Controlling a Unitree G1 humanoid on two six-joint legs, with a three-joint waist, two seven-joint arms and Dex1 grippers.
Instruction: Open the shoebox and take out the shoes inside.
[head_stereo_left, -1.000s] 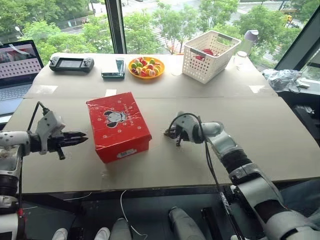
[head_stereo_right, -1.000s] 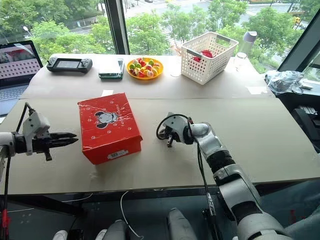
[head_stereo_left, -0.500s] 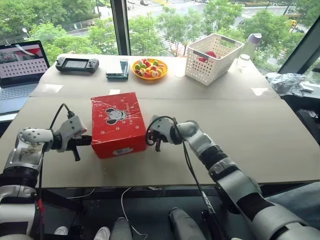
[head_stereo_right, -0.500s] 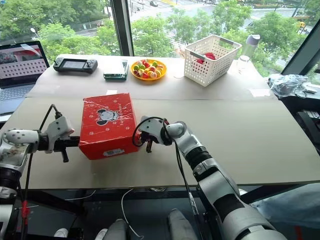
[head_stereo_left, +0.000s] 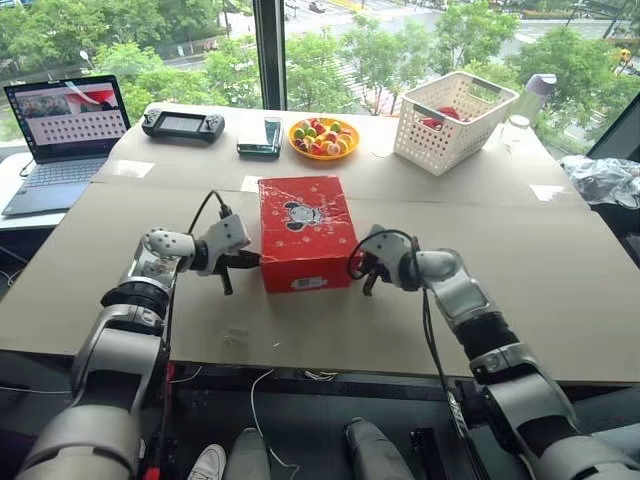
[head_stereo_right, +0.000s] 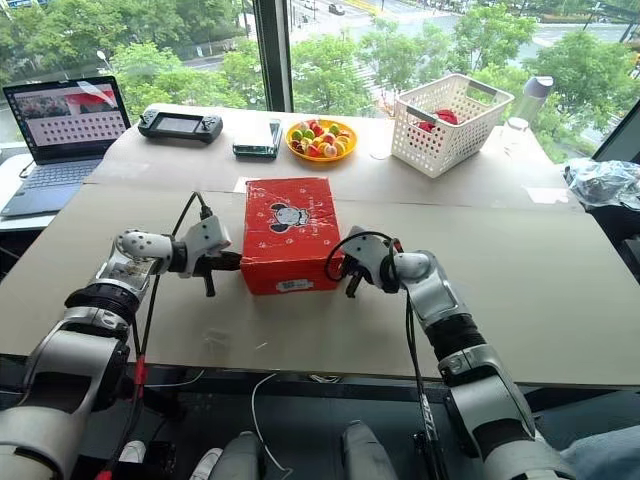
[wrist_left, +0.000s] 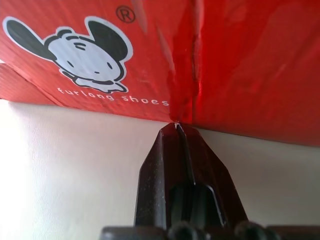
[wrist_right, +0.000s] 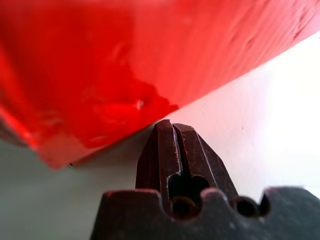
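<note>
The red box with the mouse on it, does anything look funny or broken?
A little. The shoebox is still closed, but its lid and side look creased and wrinkled. The left gripper and right gripper, both shut, sit at its two long sides.

Both closed pincers flank the lidded shoebox (head_stereo_right: 288, 235).

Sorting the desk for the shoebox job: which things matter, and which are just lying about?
Job: shoebox, lid shut; left hand and right hand, both shut, at its sides.

Lying about: laptop, game console, candy plate, white basket, bottle.
</note>
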